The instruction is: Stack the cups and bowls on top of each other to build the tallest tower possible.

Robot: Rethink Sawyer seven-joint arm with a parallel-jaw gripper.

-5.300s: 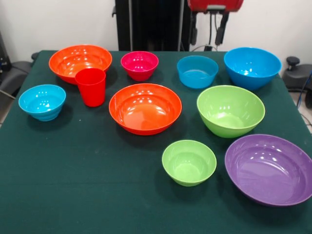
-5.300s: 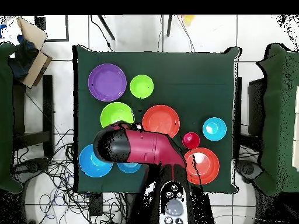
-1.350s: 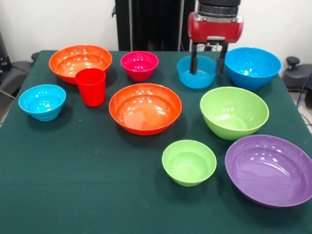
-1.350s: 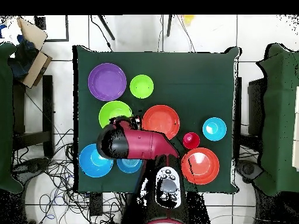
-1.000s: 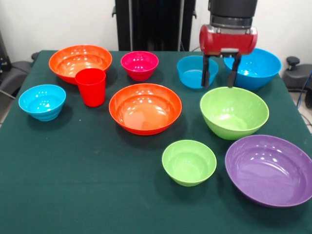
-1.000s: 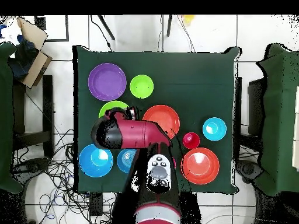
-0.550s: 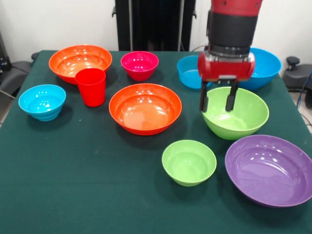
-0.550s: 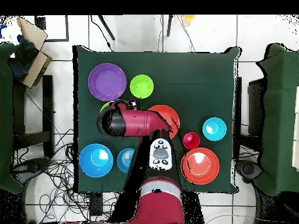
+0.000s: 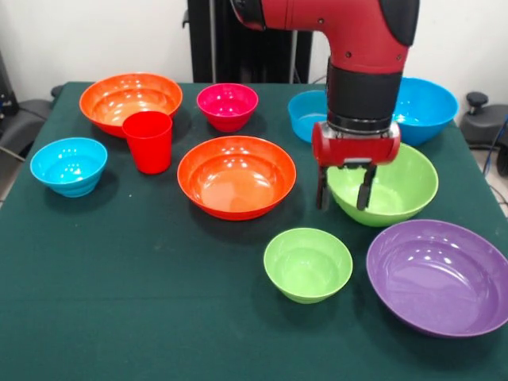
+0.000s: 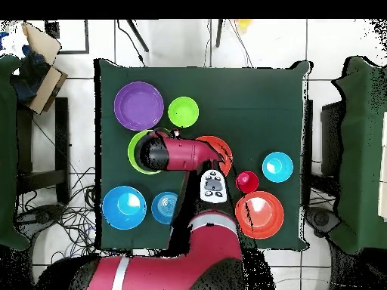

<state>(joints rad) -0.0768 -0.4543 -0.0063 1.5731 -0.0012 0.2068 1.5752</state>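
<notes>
While the red and black arm [image 9: 361,48] reaches down from above with its wrist held vertical, the jaws [image 9: 344,188] hang spread apart over the near-left rim of the large green bowl [image 9: 397,186], one finger [image 9: 323,190] outside the wall and the other [image 9: 365,187] inside the basin; whether either touches the plastic cannot be told. Nothing is held. Seen from overhead, the arm's black and red forearm [image 10: 178,153] covers most of that bowl, leaving only a green crescent [image 10: 134,151] showing.

Just to the jaws' left in the front view sits a wide orange bowl [image 9: 236,175], empty and upright on the green table [image 9: 119,302]. Below the jaws, nearer the camera, stands the small green bowl [image 9: 308,263], and to its right the wide purple bowl [image 9: 441,274]. Behind the arm a mid-sized blue bowl [image 9: 306,111] is partly hidden by the wrist, with the large blue bowl [image 9: 427,107] showing past the arm's right side.

Well to the left of the jaws stands the red cup [image 9: 148,140], upright, close in front of the second orange bowl [image 9: 129,100]. The small magenta bowl [image 9: 227,105] sits beside that bowl, and a small blue bowl [image 9: 69,165] lies farthest left, near the table edge. Every bowl rests singly; none is nested in another, so no tower stands.
</notes>
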